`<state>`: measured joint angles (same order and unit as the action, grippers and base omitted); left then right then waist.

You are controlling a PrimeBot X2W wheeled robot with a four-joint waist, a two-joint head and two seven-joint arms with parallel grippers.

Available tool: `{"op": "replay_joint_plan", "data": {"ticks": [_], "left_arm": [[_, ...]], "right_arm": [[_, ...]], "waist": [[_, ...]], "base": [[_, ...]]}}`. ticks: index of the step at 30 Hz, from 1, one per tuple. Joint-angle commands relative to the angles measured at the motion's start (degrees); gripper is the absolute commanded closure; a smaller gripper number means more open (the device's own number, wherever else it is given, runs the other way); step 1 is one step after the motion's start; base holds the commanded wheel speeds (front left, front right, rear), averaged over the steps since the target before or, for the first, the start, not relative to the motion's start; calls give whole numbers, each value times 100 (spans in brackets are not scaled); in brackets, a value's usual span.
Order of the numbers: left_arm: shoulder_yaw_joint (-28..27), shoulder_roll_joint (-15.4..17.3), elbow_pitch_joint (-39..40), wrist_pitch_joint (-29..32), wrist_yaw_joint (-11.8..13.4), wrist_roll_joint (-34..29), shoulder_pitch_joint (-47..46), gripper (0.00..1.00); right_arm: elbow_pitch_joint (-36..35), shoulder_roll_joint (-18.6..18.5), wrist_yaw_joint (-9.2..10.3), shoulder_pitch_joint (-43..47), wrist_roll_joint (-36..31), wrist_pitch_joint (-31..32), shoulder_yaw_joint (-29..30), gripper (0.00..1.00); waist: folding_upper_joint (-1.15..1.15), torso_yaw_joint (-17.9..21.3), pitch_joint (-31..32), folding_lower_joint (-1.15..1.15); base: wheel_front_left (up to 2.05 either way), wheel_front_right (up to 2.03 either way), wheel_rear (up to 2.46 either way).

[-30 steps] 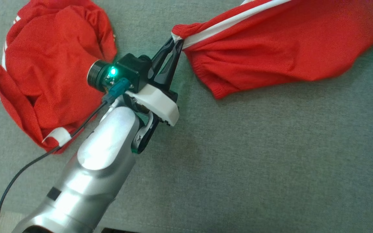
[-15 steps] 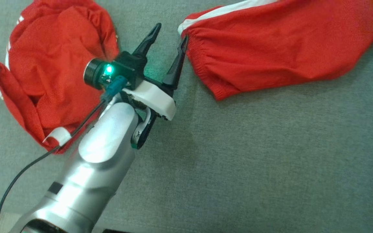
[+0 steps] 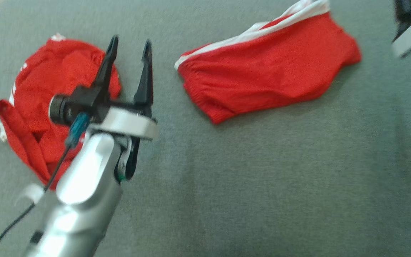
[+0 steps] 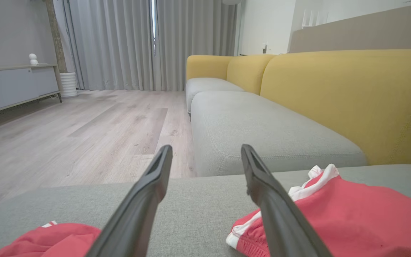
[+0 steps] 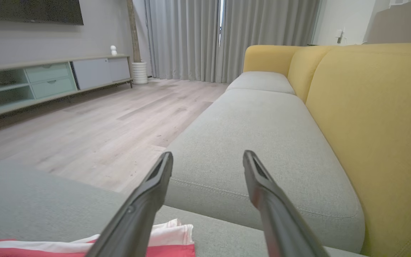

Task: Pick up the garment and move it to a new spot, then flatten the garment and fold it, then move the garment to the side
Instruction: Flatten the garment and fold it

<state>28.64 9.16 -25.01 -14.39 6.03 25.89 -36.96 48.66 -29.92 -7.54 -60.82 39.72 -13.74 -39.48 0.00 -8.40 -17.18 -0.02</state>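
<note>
Garment: red mesh-knit shorts with a white stripe running along the upper edge and a gathered, ribbed hem at the end nearest the left claw. It is lying spread out and mildly wrinkled on the grey cushion, in the upper middle of the head view. It is touching neither claw.

Left claw: the two long, dark, tapering fingers are standing wide apart and gripping nothing. It is hanging over the cushion between the garment and a second red garment. The forearm behind it is glossy silver, with a thin black cable trailing from it.

The second red garment is sitting crumpled in a rounded heap at the left, white tabs poking out.

Right claw: released, fingers splayed with nothing between them. The garment's white-striped end is showing just below them.

Surface: the cushion is showing a fine, matte woven fabric with a stitched seam at its edge.

Room: mustard-yellow backrests are rising behind the seat. Pale wood planks are covering the floor, and grey pleated curtains are hanging at the far wall. A low sideboard with pale green drawers is standing opposite.
</note>
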Motion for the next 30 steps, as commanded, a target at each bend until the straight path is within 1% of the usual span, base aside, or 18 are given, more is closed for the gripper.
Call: {"op": "replay_joint_plan", "data": {"ticks": [1, 2, 3, 4, 7, 10, 12, 17, 19, 22, 26, 30], "left_arm": [[-275, 216, 276, -53, 39, -48, 103, 0], [-313, 220, 349, -56, 33, -48, 219, 0], [-415, 228, 510, -58, 55, -78, 452, 0], [-415, 228, 510, -58, 55, -78, 452, 0], [-524, 252, 656, -59, 95, -173, 828, 0], [-650, 215, 785, -60, 94, -219, 1213, 0], [-698, 182, 855, -60, 45, -273, 1480, 0], [-922, 35, 1044, -60, -58, -407, 2126, 0], [-1013, -32, 1147, -60, -106, -512, 2365, 0], [-1189, -171, 1270, -61, -180, -600, 2692, 0], [-1411, -331, 1380, -61, -292, -713, 2977, 0], [-1549, -437, 1400, -61, -408, -838, 3043, 0]], "right_arm": [[-226, 192, 5, 312, -68, -89, 190, 0], [-282, 283, 5, 474, -136, -104, 321, 0], [-417, 464, 5, 812, -290, -119, 637, 0], [-417, 464, 5, 812, -290, -119, 637, 0], [-753, 781, 5, 1401, -632, -123, 1322, 0], [-1105, 1171, 5, 2094, -1130, -124, 1988, 0], [-1328, 1468, 5, 2565, -1456, -124, 2454, 0], [-1890, 2234, 5, 3655, -2156, -125, 3264, 0], [-2054, 2424, 5, 4016, -2367, -125, 3450, 0], [-2266, 2594, 5, 4436, -2504, -105, 3632, 0], [-2508, 2679, 5, 4750, -2572, -8, 3740, 0], [-2697, 2699, 5, 4801, -2606, 115, 3805, 0]], "waist": [[0, 268, 382, 2], [0, 305, 472, 2], [0, 361, 622, 2], [0, 361, 622, 2], [0, 451, 813, 2], [0, 538, 978, 2], [0, 583, 1079, 2], [0, 694, 1283, 2], [0, 731, 1356, 2], [0, 761, 1424, 2], [0, 774, 1430, 2], [0, 719, 1374, 2]], "base": [[0, 0, 0], [0, 0, 0], [0, 0, 0], [0, 0, 0], [0, 0, 0], [0, 0, 0], [0, 0, 0], [0, 0, 0], [0, 0, 0], [0, 0, 0], [0, 0, 0], [0, 0, 0]]}}
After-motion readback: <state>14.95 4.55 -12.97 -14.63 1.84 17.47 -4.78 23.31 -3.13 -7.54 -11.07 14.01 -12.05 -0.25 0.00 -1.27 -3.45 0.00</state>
